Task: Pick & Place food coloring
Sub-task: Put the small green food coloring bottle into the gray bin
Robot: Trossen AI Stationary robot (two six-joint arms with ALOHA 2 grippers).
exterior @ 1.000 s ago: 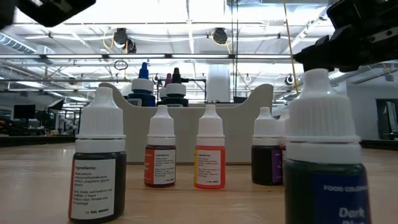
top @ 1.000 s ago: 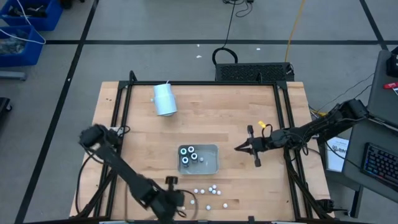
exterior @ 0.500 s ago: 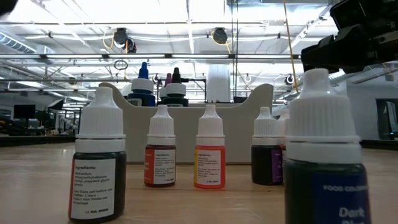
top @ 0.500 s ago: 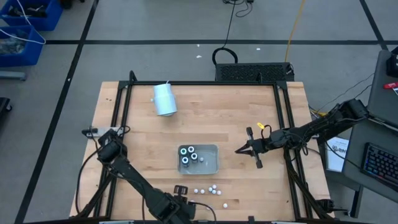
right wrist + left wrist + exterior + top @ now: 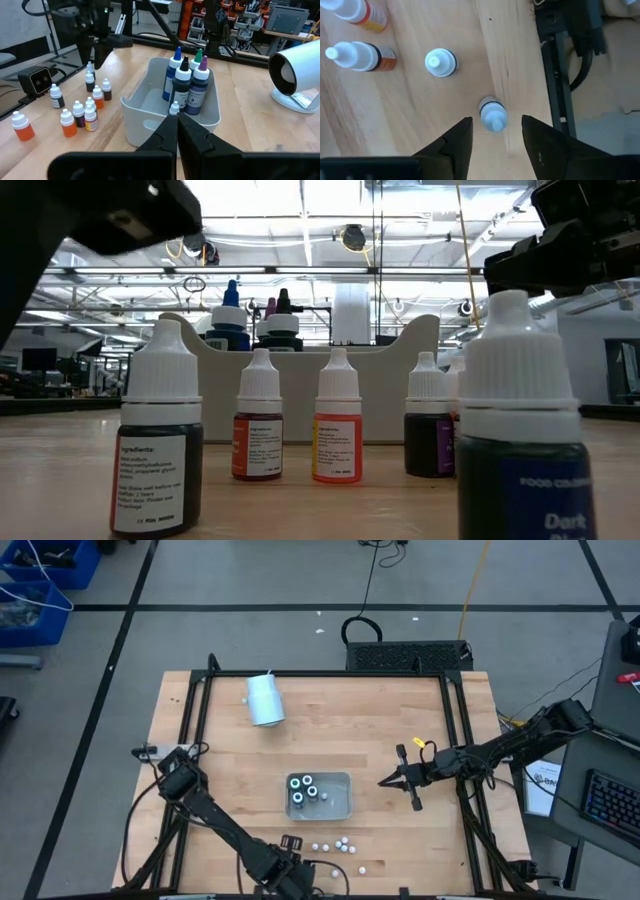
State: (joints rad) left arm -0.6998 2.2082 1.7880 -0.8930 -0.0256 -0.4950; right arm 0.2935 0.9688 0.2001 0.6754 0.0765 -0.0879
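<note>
Several small white-capped food coloring bottles (image 5: 335,845) stand on the wood near the table's near edge. Larger dark bottles (image 5: 305,790) stand in the grey tray (image 5: 340,808). My left gripper (image 5: 496,120) is open and points down at the near edge. Its fingers stand on either side of one upright small bottle (image 5: 493,114) without touching it. Other small bottles (image 5: 440,62) stand farther off. My right gripper (image 5: 380,780) hangs shut to the right of the tray (image 5: 135,107), holding nothing.
A white cylinder (image 5: 265,700) is held sideways on a round stand at the far left of the table. The table's black frame rail (image 5: 555,75) runs close beside the bottle under my left gripper. Bare wood lies between the tray and the cylinder.
My left arm has swung around, its elbow sinking toward the table. Its gripper has moved a little toward the table's near edge, closer to the small bottles. The bottles and tray have stayed in place.
</note>
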